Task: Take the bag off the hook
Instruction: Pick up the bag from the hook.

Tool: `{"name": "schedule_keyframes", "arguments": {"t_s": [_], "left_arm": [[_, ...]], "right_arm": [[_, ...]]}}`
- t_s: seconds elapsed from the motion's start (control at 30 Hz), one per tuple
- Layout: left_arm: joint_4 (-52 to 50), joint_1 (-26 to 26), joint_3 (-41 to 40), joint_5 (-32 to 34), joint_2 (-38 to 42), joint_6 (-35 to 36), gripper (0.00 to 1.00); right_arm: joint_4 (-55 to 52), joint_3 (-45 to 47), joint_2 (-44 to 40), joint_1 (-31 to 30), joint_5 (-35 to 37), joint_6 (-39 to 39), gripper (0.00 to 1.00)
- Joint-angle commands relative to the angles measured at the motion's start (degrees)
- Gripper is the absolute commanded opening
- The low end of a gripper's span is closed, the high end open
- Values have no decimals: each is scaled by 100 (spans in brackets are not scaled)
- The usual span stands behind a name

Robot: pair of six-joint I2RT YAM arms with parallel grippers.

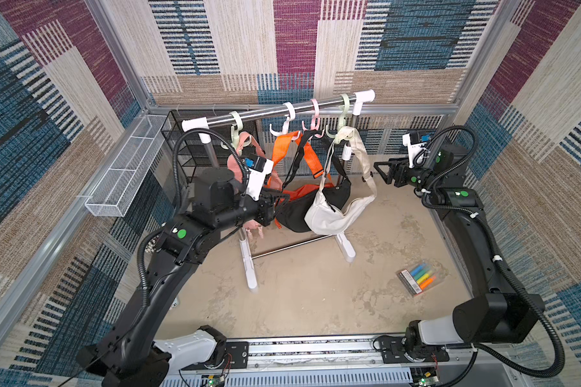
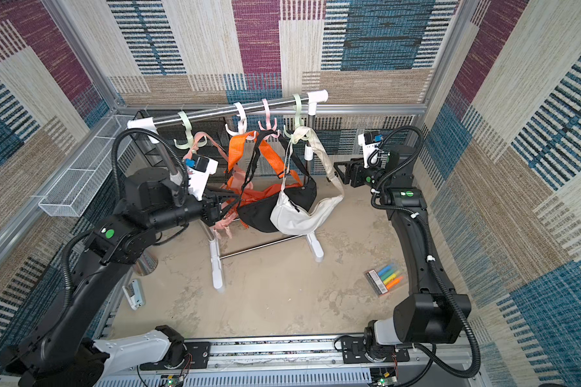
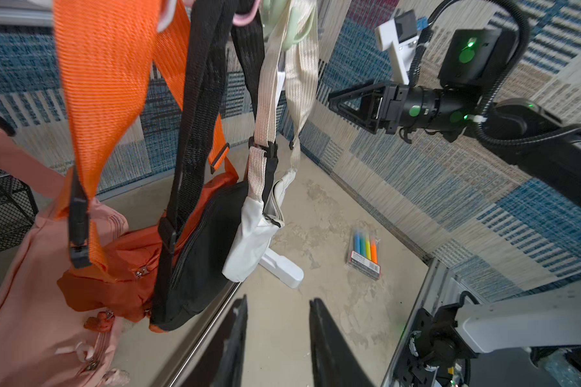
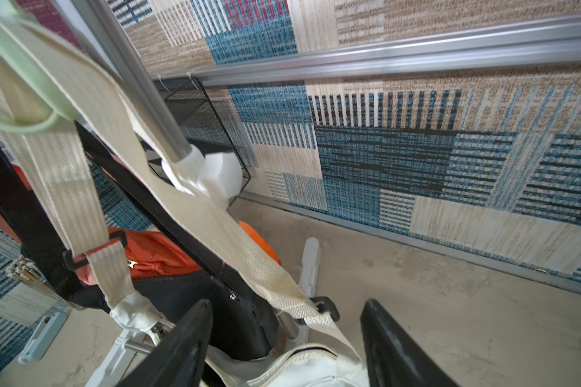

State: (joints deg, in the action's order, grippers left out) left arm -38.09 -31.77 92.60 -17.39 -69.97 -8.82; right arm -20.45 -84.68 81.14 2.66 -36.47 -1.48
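Beige table [image 1: 316, 301] is sitting inside carpet-patterned walls [image 1: 249, 40].
Rack [image 1: 265, 112] is holding crowded bags [image 1: 329, 214], marker pack [image 1: 418, 277] is lying aside; left tool [image 3: 278, 300] and right tool [image 4: 287, 303] are gaping, gripping nothing.

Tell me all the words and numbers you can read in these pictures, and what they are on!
No text here can be read.
Pack of markers: a white label with a barcode along one edge; its print is too small in both top views and too blurred in the left wrist view.
Nothing else shows any writing I can make out.
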Motion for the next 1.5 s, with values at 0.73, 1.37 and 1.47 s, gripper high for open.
{"name": "schedule_keyframes", "arguments": {"t_s": [0.73, 1.37, 1.47], "left_arm": [[521, -1103, 1192, 1237, -2291, 196, 37], [-161, -1103, 2145, 1764, -3241, 111, 20], [-137, -1102, 2081, 1588, -3098, 131, 29]], "right_arm": [[3058, 2606, 91, -1, 818, 911, 79], [3315, 2273, 1022, 6, 744, 1019, 62], [3372, 2299, 1009, 3, 690, 966, 65]]}}
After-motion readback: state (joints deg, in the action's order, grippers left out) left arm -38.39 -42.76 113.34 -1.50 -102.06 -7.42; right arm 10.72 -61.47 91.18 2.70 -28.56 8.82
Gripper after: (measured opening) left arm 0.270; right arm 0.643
